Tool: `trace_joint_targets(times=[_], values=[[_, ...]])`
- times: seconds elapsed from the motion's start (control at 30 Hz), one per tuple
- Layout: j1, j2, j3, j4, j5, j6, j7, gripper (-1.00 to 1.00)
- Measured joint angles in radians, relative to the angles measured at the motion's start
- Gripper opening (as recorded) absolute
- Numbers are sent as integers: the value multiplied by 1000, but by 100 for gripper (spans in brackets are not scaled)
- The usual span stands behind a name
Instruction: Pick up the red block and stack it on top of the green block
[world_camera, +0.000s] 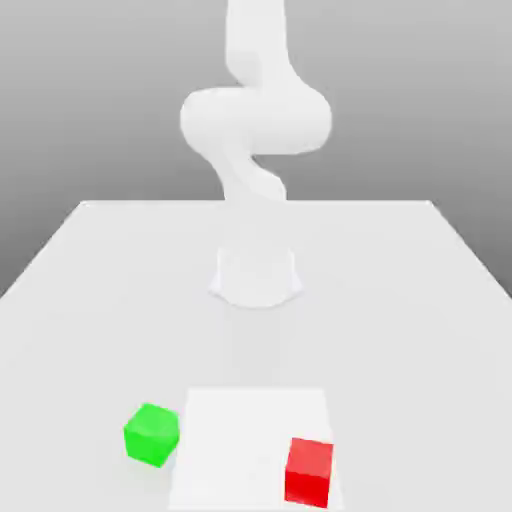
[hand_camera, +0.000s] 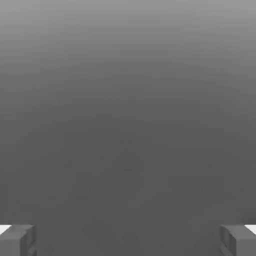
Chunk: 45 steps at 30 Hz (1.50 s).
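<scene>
Gripper (hand_camera: 128, 241): fingers spread wide, holding nothing, along the hand view's lower edge
Red block (world_camera: 309, 472): exterior view's lower right, on the white patch (world_camera: 245, 440)
Green block (world_camera: 152, 435): exterior view's lower left

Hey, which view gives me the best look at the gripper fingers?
The hand view, because both fingers appear there, one at each side, standing wide open with nothing between them. The exterior view shows the white arm and its base, but I can't make out the fingers in it.
</scene>
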<state>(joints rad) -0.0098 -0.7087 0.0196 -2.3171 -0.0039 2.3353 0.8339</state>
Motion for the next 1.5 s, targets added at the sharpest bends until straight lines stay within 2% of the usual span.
trace_joint_targets(times=[0.57, 0.8, 0.97, 1.0, 1.23, 1.4, 1.5], values=[[-31, 623, 107, -117, -55, 240, 252, 0], [-9, 875, 117, -164, -60, 338, 342, 0], [22, 1056, 81, -148, -101, 475, 384, 0], [28, 1083, 74, -144, -108, 497, 389, -100], [28, 1084, 74, -143, -109, 499, 391, -100], [7, 928, 96, -171, -59, 371, 348, -100], [-72, 841, 40, -227, -45, 340, 251, -100]])
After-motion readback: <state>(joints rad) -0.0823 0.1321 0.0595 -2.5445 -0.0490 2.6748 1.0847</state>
